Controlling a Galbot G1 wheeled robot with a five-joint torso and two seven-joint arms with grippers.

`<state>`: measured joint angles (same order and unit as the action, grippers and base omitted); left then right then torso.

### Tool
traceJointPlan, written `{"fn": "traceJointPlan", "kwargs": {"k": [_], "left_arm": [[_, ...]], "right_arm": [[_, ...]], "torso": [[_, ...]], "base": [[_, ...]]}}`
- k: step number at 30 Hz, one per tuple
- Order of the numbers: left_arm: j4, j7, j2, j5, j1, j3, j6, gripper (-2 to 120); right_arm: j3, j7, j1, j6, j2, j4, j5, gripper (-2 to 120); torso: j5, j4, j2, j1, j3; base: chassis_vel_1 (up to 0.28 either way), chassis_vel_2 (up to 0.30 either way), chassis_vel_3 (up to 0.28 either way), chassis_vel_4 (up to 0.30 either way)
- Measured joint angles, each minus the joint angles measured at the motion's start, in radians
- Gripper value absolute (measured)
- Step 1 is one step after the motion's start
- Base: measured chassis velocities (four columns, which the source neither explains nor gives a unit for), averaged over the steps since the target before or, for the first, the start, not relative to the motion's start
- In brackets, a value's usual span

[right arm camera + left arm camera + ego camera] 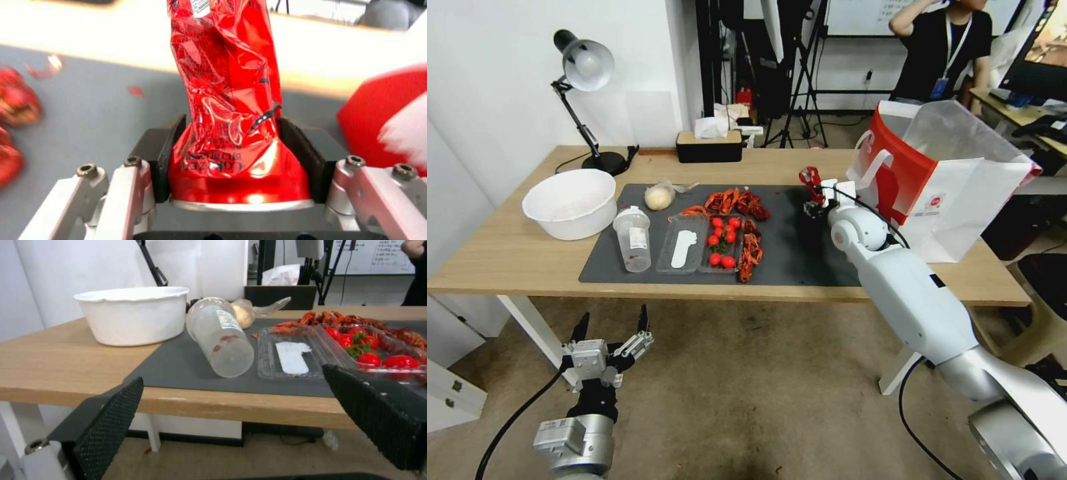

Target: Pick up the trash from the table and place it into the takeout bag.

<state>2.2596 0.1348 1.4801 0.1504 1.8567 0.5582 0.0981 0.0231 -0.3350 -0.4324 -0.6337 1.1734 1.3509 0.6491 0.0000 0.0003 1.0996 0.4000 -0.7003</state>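
Right gripper (227,156): jaws clamped on a crushed red can (227,100), held above the dark grey mat (800,247), close beside the takeout bag (940,180). Its wrist view reveals the can's creases and printed lettering; from the head view it is a small red shape.

Left gripper (612,327): jaws wide, holding nothing, held in front of the worktop (487,260) edge.

Takeout bag: stands open at the worktop's right end; contents not visible.

White bowl (570,202): off the mat's left edge.

Clear bottle (220,336): lying on its side, as the left wrist view shows.

Bagged bun (659,197): behind the bottle.

Clear tray (722,243): holds cherry tomatoes (722,239); its neighbouring compartment (684,252) a white piece.

Crayfish shells (737,200): loose on the mat.
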Motion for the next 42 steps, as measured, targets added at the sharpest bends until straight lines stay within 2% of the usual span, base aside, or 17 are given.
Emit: {"fn": "traceJointPlan", "kwargs": {"k": [6, 9, 10, 13, 16, 22, 25, 29, 32, 42], "left_arm": [[0.006, 0.000, 0.004, -0.003, 0.006, 0.005, 0.001, 100], [0.006, 0.001, 0.009, -0.012, 0.008, 0.004, 0.003, 100], [0.006, 0.001, 0.009, -0.012, 0.008, 0.004, 0.003, 100], [0.008, 0.001, 0.017, -0.018, 0.010, 0.002, 0.004, 100], [0.002, 0.001, 0.019, -0.018, 0.008, 0.002, 0.007, 100], [-0.006, 0.001, 0.019, -0.018, 0.000, 0.003, 0.009, 100], [-0.009, 0.001, 0.019, -0.016, -0.006, 0.003, 0.010, 100], [-0.009, 0.001, 0.018, -0.016, -0.007, 0.003, 0.010, 100], [-0.003, 0.001, 0.012, -0.011, -0.006, 0.008, 0.010, 100], [-0.004, 0.002, 0.009, -0.010, -0.002, 0.008, 0.011, 100]], "right_arm": [[-0.023, 0.018, -0.026, 0.022, -0.040, 0.137, -0.003, 52], [-0.036, 0.041, -0.058, 0.034, -0.069, 0.266, -0.004, 52], [-0.036, 0.041, -0.058, 0.034, -0.069, 0.266, -0.004, 52], [-0.048, 0.068, -0.084, 0.056, -0.103, 0.370, -0.003, 52], [-0.060, 0.092, -0.091, 0.083, -0.125, 0.409, -0.007, 52], [-0.096, 0.121, -0.095, 0.160, -0.155, 0.451, -0.035, 52], [-0.179, 0.094, -0.097, 0.187, -0.184, 0.501, -0.046, 52], [-0.233, 0.062, -0.097, 0.178, -0.212, 0.530, -0.042, 52], [-0.294, -0.006, -0.087, 0.153, -0.281, 0.554, -0.029, 52], [-0.321, -0.068, -0.071, 0.131, -0.324, 0.539, -0.001, 52]], "torso": [[0.0000, -0.0002, 0.000, 0.000, 0.000], [0.0000, -0.0002, 0.000, 0.000, 0.000], [0.0000, -0.0002, 0.000, 0.000, 0.000], [-0.0001, -0.0002, 0.000, 0.000, 0.000], [0.0001, -0.0002, 0.000, 0.000, 0.000], [0.0001, -0.0002, 0.000, 0.000, 0.000], [0.0001, -0.0002, 0.000, 0.000, 0.000], [0.0000, -0.0003, 0.000, 0.000, 0.000], [0.0000, -0.0005, 0.001, 0.000, 0.000], [0.0000, -0.0003, 0.000, 0.000, 0.000]], "base": [[0.000, 0.000, 0.000, 0.000], [0.000, 0.000, 0.000, 0.000], [0.000, 0.000, 0.000, 0.000], [0.000, 0.000, 0.000, 0.000], [0.000, 0.000, 0.000, 0.000], [0.000, 0.000, 0.000, 0.000], [0.000, 0.000, 0.000, 0.000], [0.000, 0.000, 0.000, 0.000], [0.000, 0.000, 0.000, 0.000], [0.000, 0.000, 0.000, 0.000]]}}
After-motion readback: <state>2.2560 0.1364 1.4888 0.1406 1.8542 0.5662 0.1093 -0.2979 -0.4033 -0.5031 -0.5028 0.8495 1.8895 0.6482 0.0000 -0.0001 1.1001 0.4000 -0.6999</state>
